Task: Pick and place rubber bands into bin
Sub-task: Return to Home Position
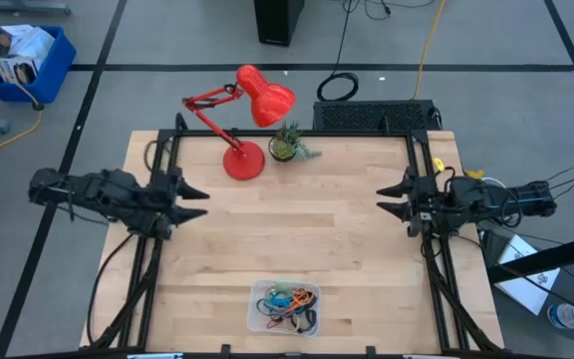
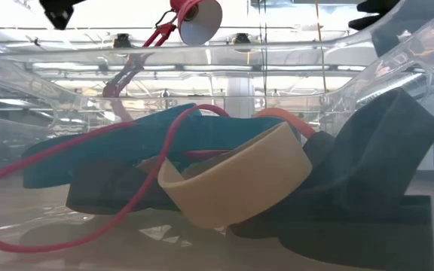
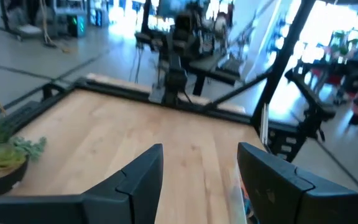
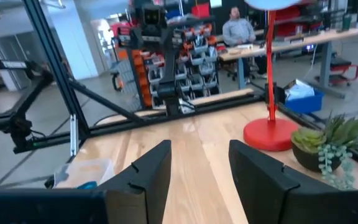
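The clear bin (image 1: 284,307) sits on the table near its near edge and holds several rubber bands (image 1: 289,300), blue, orange, green, red and black. The low view looks through the bin's wall at a red loop (image 2: 89,196), a tan band (image 2: 239,181), blue (image 2: 111,150) and black bands (image 2: 368,165). My left gripper (image 1: 199,199) is open and empty at the table's left side. My right gripper (image 1: 385,199) is open and empty at the right side. The bin's edge shows in the right wrist view (image 4: 86,171).
A red desk lamp (image 1: 247,120) and a small potted plant (image 1: 287,145) stand at the table's far edge. A blue crate (image 1: 23,60) sits on the floor far left. A person sits in the room beyond (image 4: 236,28). Bare wood lies between the grippers.
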Controlling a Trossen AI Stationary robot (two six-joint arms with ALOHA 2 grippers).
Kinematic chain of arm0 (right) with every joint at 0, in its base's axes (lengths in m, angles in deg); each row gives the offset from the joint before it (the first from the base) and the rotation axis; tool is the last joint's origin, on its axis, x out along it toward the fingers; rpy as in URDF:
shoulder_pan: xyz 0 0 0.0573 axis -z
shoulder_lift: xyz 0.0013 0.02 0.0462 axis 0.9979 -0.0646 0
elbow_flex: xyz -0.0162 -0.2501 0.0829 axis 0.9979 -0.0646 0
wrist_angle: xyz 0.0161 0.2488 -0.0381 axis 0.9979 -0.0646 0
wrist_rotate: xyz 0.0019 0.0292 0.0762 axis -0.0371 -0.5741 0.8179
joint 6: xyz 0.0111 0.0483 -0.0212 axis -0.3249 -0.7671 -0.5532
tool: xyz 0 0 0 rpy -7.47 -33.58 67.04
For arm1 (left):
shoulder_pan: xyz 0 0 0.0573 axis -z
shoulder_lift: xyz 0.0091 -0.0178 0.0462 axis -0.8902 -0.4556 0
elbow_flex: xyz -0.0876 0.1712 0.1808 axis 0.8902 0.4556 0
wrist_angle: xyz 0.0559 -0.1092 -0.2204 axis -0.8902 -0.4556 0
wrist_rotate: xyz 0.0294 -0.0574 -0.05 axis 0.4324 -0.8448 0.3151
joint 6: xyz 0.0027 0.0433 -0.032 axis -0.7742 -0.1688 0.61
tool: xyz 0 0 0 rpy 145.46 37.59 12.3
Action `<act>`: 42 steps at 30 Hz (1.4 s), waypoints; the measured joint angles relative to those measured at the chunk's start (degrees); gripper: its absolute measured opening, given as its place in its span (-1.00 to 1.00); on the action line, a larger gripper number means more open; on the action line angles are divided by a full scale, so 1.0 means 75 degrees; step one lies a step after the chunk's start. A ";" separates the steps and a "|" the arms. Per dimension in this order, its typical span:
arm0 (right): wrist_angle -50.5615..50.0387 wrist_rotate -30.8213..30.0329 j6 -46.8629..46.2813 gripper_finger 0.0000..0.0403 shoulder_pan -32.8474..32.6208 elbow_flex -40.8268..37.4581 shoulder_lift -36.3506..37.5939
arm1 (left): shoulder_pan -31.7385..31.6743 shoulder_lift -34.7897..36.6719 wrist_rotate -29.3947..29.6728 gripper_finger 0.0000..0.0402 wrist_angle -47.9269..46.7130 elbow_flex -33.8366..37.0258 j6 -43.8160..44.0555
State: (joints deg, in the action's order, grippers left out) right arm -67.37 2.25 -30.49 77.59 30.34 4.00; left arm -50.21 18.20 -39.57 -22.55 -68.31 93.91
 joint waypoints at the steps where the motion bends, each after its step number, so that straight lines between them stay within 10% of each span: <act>1: 0.0063 0.0000 0.0064 -0.23 0.0000 -0.0074 0.0115 | -0.0051 0.0248 0.0000 0.07 0.0014 0.0132 0.0000; 23: 0.2976 0.0029 0.0243 -0.23 0.0000 -0.2349 0.0934 | -0.0874 0.3252 -0.0049 0.07 0.0400 0.2879 0.0263; 42: 0.4135 0.0035 0.0304 -0.23 0.0000 -0.3215 0.0940 | -0.1452 0.3304 -0.0732 0.07 0.1513 0.4293 0.0554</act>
State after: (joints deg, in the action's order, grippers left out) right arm -36.35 2.51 -28.21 77.59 6.22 11.04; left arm -61.09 42.98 -45.06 -11.21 -36.12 98.06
